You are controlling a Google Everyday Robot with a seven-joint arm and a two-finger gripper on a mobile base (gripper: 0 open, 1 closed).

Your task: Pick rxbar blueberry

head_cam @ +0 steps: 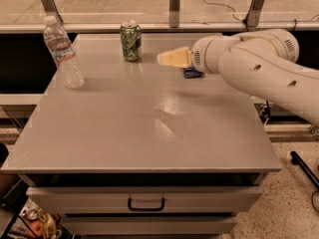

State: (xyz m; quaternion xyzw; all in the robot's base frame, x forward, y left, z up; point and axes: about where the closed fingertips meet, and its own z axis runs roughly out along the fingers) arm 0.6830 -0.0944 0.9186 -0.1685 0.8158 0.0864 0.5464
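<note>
The rxbar blueberry (pixel 192 73) shows as a small dark navy-blue patch on the grey table (pixel 149 128), at the far right, mostly hidden behind my arm. My gripper (pixel 172 59), with pale yellow fingers, hangs above the table just left of the bar and right of the green soda can (pixel 130 42). It holds nothing that I can see.
A clear plastic water bottle (pixel 63 53) stands at the table's far left. The white arm (pixel 259 68) reaches in from the right over the table's right side. A drawer with a handle (pixel 146 204) sits below the front edge.
</note>
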